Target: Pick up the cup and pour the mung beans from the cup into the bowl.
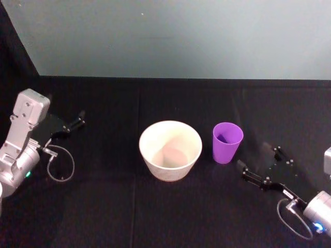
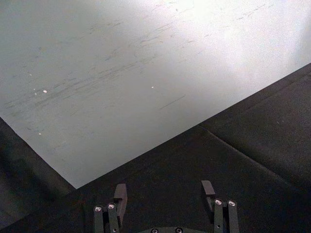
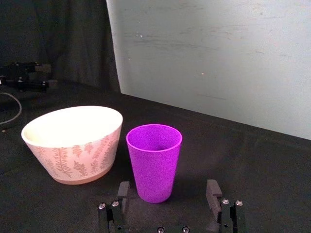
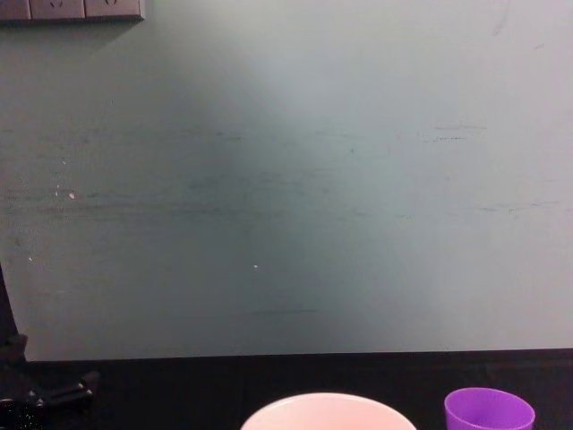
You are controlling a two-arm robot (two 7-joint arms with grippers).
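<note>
Purple cup (image 1: 227,140) stands upright on the black table (image 1: 155,217), just right of the bowl (image 1: 143,147) and not touching it. The step in hand looks like the reach: the right gripper (image 1: 258,159) sits near the cup, short of it, jaws spread and lined up on it, holding nothing. Next it should ease forward until the cup wall lies between the fingers, close gently on the smooth taper, then lift and tip over the bowl; the left gripper (image 1: 75,123) is parked at far left, jaws spread too.

Cup (image 4: 489,408) upright, just R of bowl (image 4: 327,405).
</note>
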